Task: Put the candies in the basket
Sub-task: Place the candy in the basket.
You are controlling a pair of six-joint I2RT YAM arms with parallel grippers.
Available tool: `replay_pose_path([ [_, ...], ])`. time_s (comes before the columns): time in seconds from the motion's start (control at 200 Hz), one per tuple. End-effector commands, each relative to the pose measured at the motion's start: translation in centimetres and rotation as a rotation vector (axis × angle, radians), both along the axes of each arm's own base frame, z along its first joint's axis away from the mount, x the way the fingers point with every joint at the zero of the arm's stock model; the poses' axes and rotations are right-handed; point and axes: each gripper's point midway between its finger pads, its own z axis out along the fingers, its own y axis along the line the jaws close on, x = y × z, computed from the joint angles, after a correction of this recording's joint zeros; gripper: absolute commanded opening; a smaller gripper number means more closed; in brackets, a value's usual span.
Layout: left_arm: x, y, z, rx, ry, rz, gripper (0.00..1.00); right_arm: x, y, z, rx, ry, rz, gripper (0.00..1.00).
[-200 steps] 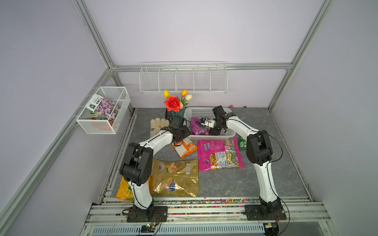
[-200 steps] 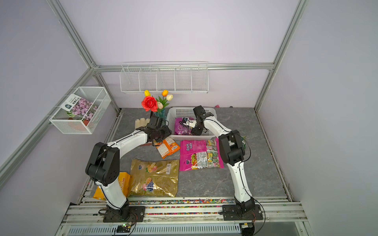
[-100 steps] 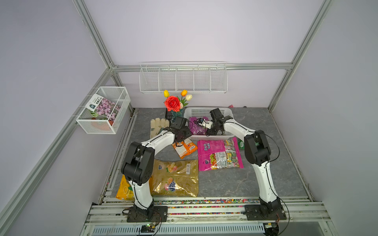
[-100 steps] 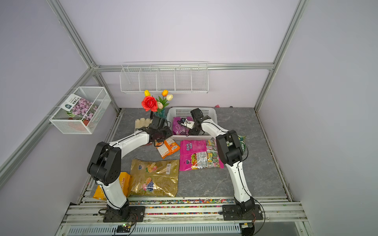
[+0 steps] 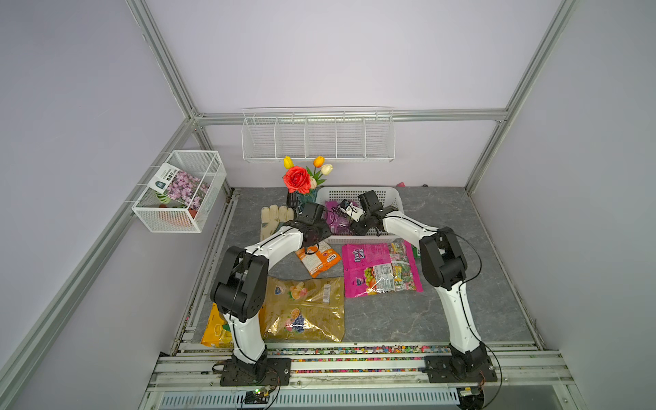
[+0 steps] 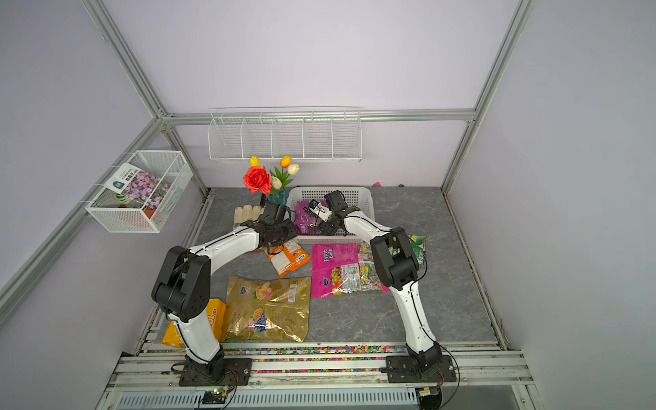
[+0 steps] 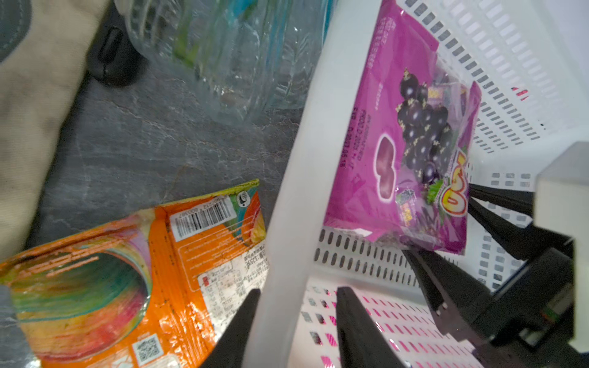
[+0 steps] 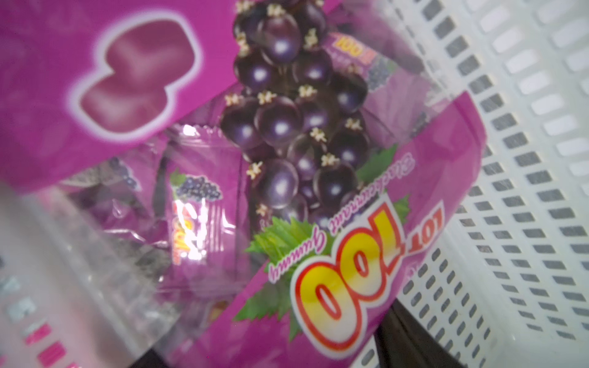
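The white basket (image 5: 358, 190) (image 6: 333, 190) stands at the back of the table. A purple candy bag (image 5: 335, 223) (image 6: 305, 220) (image 7: 411, 143) (image 8: 287, 143) leans tilted inside it. My right gripper (image 5: 355, 227) (image 6: 322, 226) (image 8: 274, 344) is low in the basket and open, its fingers (image 7: 497, 229) either side of the bag's lower end. My left gripper (image 5: 316, 235) (image 6: 280, 231) (image 7: 298, 291) straddles the basket's near left rim (image 7: 306, 178), one finger outside and one inside, still apart. Orange (image 5: 317, 259) (image 7: 127, 270), magenta (image 5: 380, 269), gold (image 5: 305, 309), yellow-orange (image 5: 214, 328) and green (image 6: 417, 245) bags lie on the table.
A glass vase of flowers (image 5: 301, 182) (image 7: 229, 54) stands against the basket's left end, with a cream glove (image 5: 273, 220) beside it. A wire rack (image 5: 317, 136) hangs on the back wall and a mesh cube (image 5: 181, 191) on the left wall.
My left gripper has stayed at the basket's near left rim and its jaws have narrowed around it. The right gripper has shifted slightly left inside the basket, along with the purple bag.
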Motion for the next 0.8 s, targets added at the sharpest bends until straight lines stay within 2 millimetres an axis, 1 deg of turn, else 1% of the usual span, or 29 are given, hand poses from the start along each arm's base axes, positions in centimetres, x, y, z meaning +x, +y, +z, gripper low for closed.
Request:
replay_pose_path([
  [0.0,-0.8,-1.3,-0.6,0.039,0.019,-0.076,0.40,1.5,0.2,0.7,0.095,-0.055,-0.131,0.74],
  [0.035,-0.9,-1.4,-0.7,0.042,0.020,-0.080,0.40,1.8,-0.1,0.7,0.098,-0.064,-0.158,0.74],
  [0.165,-0.9,-1.5,-0.8,0.042,0.024,-0.084,0.40,1.9,0.2,0.7,0.110,-0.073,-0.158,0.74],
  [0.32,-1.1,-1.6,-0.6,0.039,0.025,-0.092,0.40,2.5,0.2,1.4,0.139,-0.088,-0.208,0.74],
  [0.425,-1.9,-2.2,0.6,0.033,0.017,-0.129,0.44,2.7,0.0,1.5,0.152,-0.095,-0.237,0.74],
  [0.555,-3.3,-2.5,2.2,0.063,-0.017,-0.165,0.48,3.2,-0.9,1.7,0.143,-0.120,-0.297,0.74],
  [0.645,-4.1,-2.1,2.8,0.060,-0.015,-0.159,0.50,3.1,-0.9,2.6,0.174,-0.119,-0.311,0.75],
  [0.795,-5.5,-1.3,3.4,0.052,-0.017,-0.160,0.52,2.1,-0.2,4.7,0.265,-0.107,-0.288,0.76],
])
